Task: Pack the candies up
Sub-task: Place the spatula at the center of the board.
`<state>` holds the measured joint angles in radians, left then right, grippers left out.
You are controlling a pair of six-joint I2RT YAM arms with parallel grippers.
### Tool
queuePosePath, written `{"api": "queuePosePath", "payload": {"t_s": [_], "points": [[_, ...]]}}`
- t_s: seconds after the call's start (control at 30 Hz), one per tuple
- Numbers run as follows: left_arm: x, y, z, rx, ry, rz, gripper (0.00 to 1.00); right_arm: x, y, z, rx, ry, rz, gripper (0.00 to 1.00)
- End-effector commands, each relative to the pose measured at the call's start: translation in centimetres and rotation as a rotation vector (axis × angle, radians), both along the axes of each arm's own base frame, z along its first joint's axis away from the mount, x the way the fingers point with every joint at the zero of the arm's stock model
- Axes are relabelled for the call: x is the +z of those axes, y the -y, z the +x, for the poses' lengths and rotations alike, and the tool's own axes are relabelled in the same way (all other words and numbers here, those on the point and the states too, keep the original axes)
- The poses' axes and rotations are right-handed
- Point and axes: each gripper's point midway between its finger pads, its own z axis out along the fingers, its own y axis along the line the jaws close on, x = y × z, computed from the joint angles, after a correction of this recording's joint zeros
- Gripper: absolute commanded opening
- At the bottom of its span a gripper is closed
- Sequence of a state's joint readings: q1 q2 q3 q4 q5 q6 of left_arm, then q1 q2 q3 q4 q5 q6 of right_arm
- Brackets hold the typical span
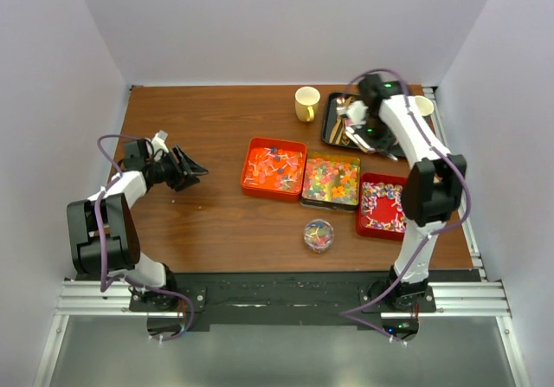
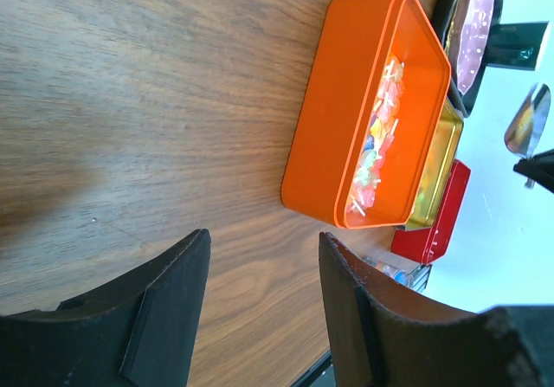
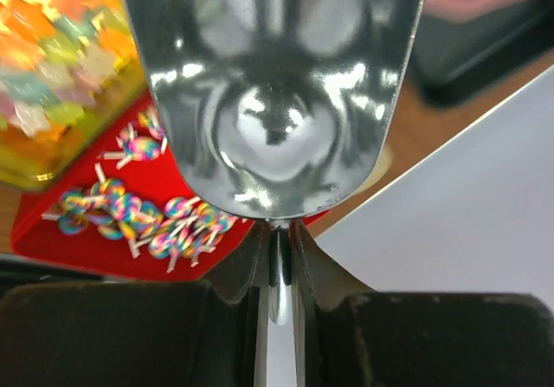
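The right gripper [image 3: 277, 253] clamps the scoop [image 3: 277, 93] by its handle. The candies [image 3: 147, 222] lie behind and beneath its fingers. The left gripper [image 2: 260, 305], fingers apart, holds nothing.

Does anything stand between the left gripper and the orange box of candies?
Nothing visible does. Only wooden table surface lies between the open left gripper and the orange box holding the candies.
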<state>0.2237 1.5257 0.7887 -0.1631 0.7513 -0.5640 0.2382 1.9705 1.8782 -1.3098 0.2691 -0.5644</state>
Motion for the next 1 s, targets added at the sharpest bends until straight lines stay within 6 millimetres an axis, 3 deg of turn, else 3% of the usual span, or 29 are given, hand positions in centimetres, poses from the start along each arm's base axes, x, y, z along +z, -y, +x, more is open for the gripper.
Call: {"api": "queuePosePath", "payload": {"t_s": [0.0, 0.03, 0.13, 0.23, 0.3, 0.4, 0.43, 0.5, 0.53, 0.57, 0.63, 0.67, 0.7, 0.73, 0.77, 0.83, 0.9, 0.97], "points": [[1.0, 0.7, 1.0, -0.054, 0.08, 0.017, 0.58, 1.5, 0.5, -2.9, -0.227, 0.02, 0.211, 0.0], [1.2, 0.9, 1.0, -0.065, 0.089, 0.023, 0.58, 1.3, 2.1, -3.0, -0.277, 0.029, 0.211, 0.0], [1.2, 1.6, 0.9, -0.112, 0.107, 0.043, 0.58, 0.8, 3.9, -3.3, -0.336, 0.058, 0.207, 0.0], [1.4, 2.4, 0.9, -0.167, 0.144, 0.065, 0.57, -0.2, 3.7, -3.6, -0.32, 0.045, 0.231, 0.0], [1.4, 2.7, 0.7, -0.197, 0.167, 0.087, 0.53, 0.0, 1.9, -3.4, -0.254, 0.041, 0.322, 0.0], [2.2, 2.4, 0.7, -0.192, 0.193, 0.097, 0.5, 0.9, -2.2, -3.3, -0.057, 0.046, 0.369, 0.0], [2.4, 2.2, 0.7, -0.189, 0.197, 0.106, 0.5, 1.5, -5.1, -4.0, 0.06, 0.057, 0.357, 0.0], [2.6, 0.8, 1.6, -0.146, 0.198, 0.143, 0.52, 2.1, -8.2, -4.1, 0.223, 0.101, 0.347, 0.0], [2.5, 0.2, 1.8, -0.126, 0.187, 0.145, 0.54, 2.4, -11.4, -5.3, 0.335, 0.102, 0.348, 0.0], [3.3, -0.5, 2.5, -0.104, 0.201, 0.149, 0.55, 2.3, -12.9, -5.7, 0.391, 0.103, 0.341, 0.0], [4.2, -3.0, 3.5, -0.026, 0.199, 0.136, 0.63, 2.4, -17.1, -7.1, 0.497, 0.075, 0.366, 0.0], [5.7, -3.9, 4.1, -0.01, 0.231, 0.118, 0.68, 1.0, -18.5, -7.4, 0.495, 0.025, 0.371, 0.0], [6.4, -6.3, 4.5, 0.064, 0.23, 0.12, 0.71, 0.6, -19.7, -7.9, 0.503, -0.002, 0.382, 0.0], [6.9, -7.4, 4.4, 0.096, 0.221, 0.125, 0.75, 1.0, -22.0, -8.3, 0.542, 0.001, 0.405, 0.0], [8.1, -8.6, 4.8, 0.121, 0.244, 0.138, 0.75, -0.7, -23.4, -8.3, 0.538, -0.041, 0.395, 0.0], [9.2, -11.3, 4.3, 0.196, 0.244, 0.156, 0.77, -0.4, -27.2, -8.5, 0.6, -0.023, 0.418, 0.0], [10.0, -13.5, 3.6, 0.269, 0.24, 0.158, 0.78, -2.1, -29.6, -8.6, 0.623, -0.046, 0.409, 0.0], [10.6, -15.4, 2.7, 0.359, 0.229, 0.134, 0.89, -2.1, -32.2, -8.9, 0.655, -0.03, 0.423, 0.0]]}}
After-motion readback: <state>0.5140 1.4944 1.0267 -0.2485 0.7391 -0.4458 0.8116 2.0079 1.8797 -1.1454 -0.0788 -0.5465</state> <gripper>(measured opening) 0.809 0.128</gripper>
